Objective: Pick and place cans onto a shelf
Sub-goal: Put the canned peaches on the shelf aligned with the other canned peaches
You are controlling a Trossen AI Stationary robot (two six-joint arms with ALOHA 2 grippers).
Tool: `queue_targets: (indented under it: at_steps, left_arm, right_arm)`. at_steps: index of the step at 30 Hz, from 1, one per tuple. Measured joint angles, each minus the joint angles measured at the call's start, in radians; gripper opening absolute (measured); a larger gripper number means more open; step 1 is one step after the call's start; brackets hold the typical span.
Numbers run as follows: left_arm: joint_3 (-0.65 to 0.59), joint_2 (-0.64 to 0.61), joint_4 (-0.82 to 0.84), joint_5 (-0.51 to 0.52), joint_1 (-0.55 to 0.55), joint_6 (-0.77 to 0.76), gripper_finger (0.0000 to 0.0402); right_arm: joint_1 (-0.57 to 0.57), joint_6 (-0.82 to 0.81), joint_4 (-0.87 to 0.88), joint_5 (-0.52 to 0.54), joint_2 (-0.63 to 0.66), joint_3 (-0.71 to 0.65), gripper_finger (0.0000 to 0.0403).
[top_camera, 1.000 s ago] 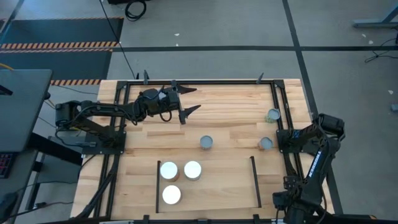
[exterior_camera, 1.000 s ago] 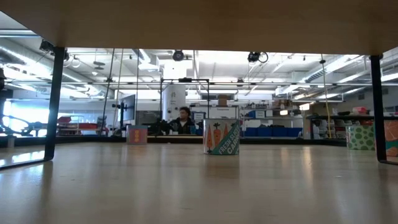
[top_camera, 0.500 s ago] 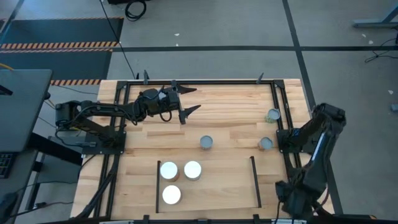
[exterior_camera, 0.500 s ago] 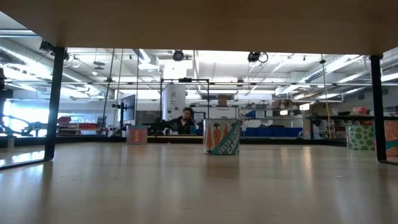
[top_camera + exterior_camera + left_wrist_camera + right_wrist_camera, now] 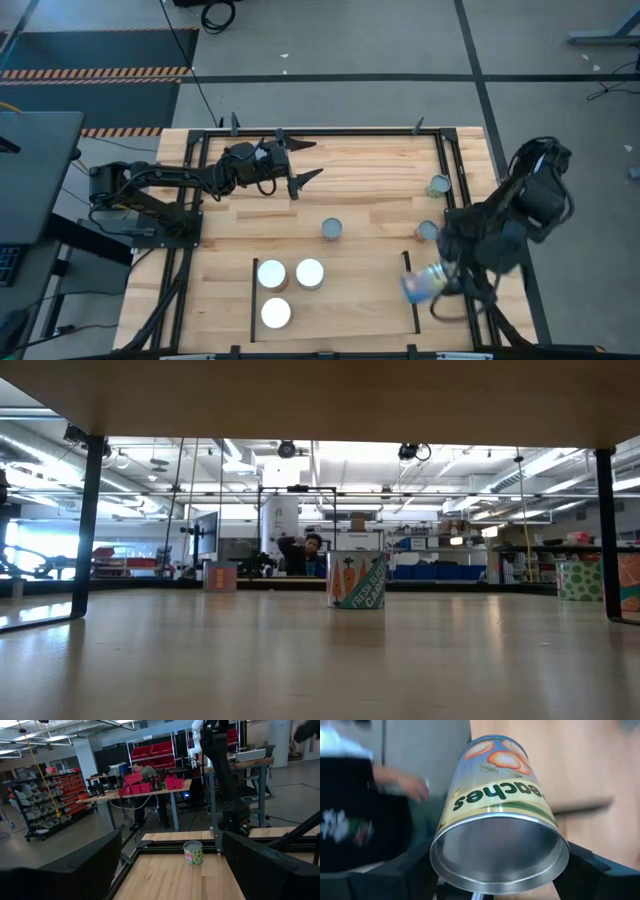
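Three white-topped cans [image 5: 271, 273] [image 5: 310, 273] [image 5: 276, 313] stand on the pale shelf [image 5: 350, 305] between its two black rails. Grey-topped cans stand on the tabletop at the middle [image 5: 332, 230] and by the right frame [image 5: 427, 231] [image 5: 438, 185]. My right gripper [image 5: 432, 284] hangs above the shelf's right rail, shut on a peach-labelled can [image 5: 495, 795]. My left gripper [image 5: 300, 162] hovers open at the far left with nothing between its fingers. The left wrist view shows one can [image 5: 193, 852] ahead of it. The low view shows a carrot-labelled can [image 5: 356, 580]. My right gripper pinches the peach can's round side wall [image 5: 445, 847] between its two fingers [image 5: 592, 865], close to the bare metal end [image 5: 500, 855] that faces the wrist. The fingers slant down from the table's right side. The can is lifted clear and tilted, its length running away from the wrist.
A black frame [image 5: 445, 170] edges the wooden tabletop. The shelf's right half is bare wood. In the low view a table leg [image 5: 88, 525] stands at the left and a person sits in the room far behind.
My right gripper has come up from below the table's near right corner and swung toward the shelf's right rail, tipping outward as it went. It now carries the peach can, which no earlier frame showed. The other cans have not moved.
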State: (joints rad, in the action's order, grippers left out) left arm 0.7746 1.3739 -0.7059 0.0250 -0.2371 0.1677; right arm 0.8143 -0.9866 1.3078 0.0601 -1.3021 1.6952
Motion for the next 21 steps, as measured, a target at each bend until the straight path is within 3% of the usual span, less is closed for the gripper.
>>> queue_targets:
  at_steps: [2,6,11,13,21]
  left_arm:
    - [0.0,0.0,0.0,0.0,0.0,0.0,0.035]
    - [0.001,0.0,0.0,0.0,0.0,0.0,0.035]
    - [0.001,0.0,0.0,0.0,0.0,0.0,0.035]
    - [0.001,0.0,0.0,0.0,0.0,0.0,0.035]
    - [0.001,0.0,-0.001,0.0,0.0,0.0,0.035]
  right_arm:
    - [-0.057,0.076,-0.014,0.009,-0.023,0.043,0.0313]
    - [-0.155,0.304,-0.01,-0.102,-0.147,0.165,0.0313]
    - [-0.227,0.509,0.187,-0.156,-0.324,0.316,0.0313]
    - [-0.242,0.543,0.268,-0.151,-0.389,0.343,0.0313]
    - [-0.274,0.721,0.261,-0.215,-0.512,0.345,0.032]
